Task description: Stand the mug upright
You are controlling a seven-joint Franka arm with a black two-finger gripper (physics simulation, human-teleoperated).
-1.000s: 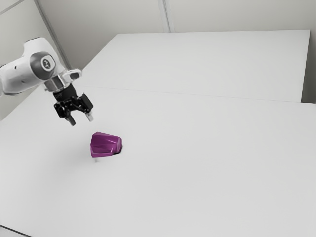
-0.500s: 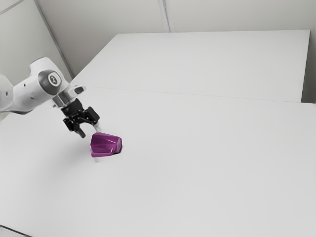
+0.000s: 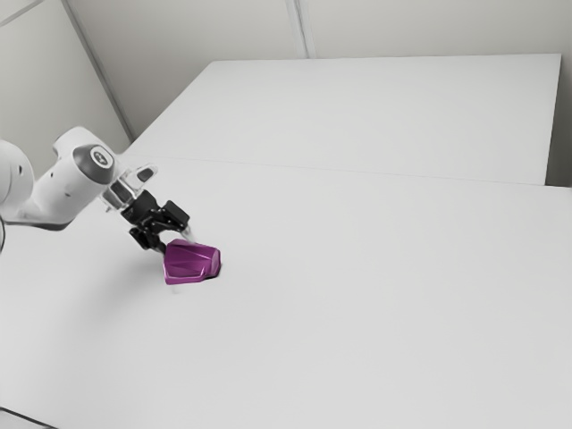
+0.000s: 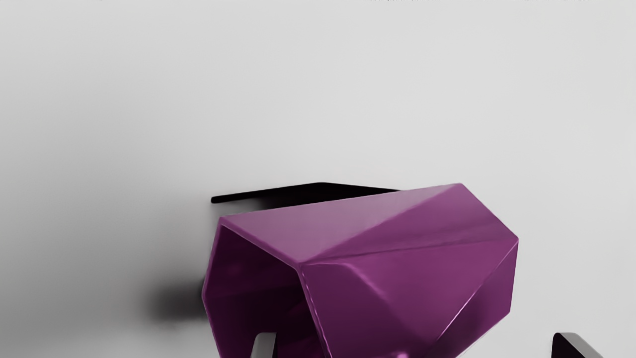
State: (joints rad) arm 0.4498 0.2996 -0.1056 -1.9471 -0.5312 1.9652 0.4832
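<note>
My gripper (image 3: 175,243) is low over the table, right at the purple mug (image 3: 192,263) on its side nearer the arm. The faceted mug lies on its side. In the wrist view the mug (image 4: 397,278) shows its dark hollow opening toward one finger, its closed end toward the other. The gripper (image 4: 416,345) is open, its fingertips wide apart. One fingertip stands in front of the mug's opening, the other beyond the closed end. Whether either finger touches the mug, I cannot tell.
The mug lies on a broad white table (image 3: 357,304). A second white surface (image 3: 384,116) extends behind it, past a thin seam. Pale walls stand behind. A dark shadow lies beside the mug.
The arm has come down and toward the exterior view's right, bringing my gripper from above the table to the mug. The mug has not moved.
</note>
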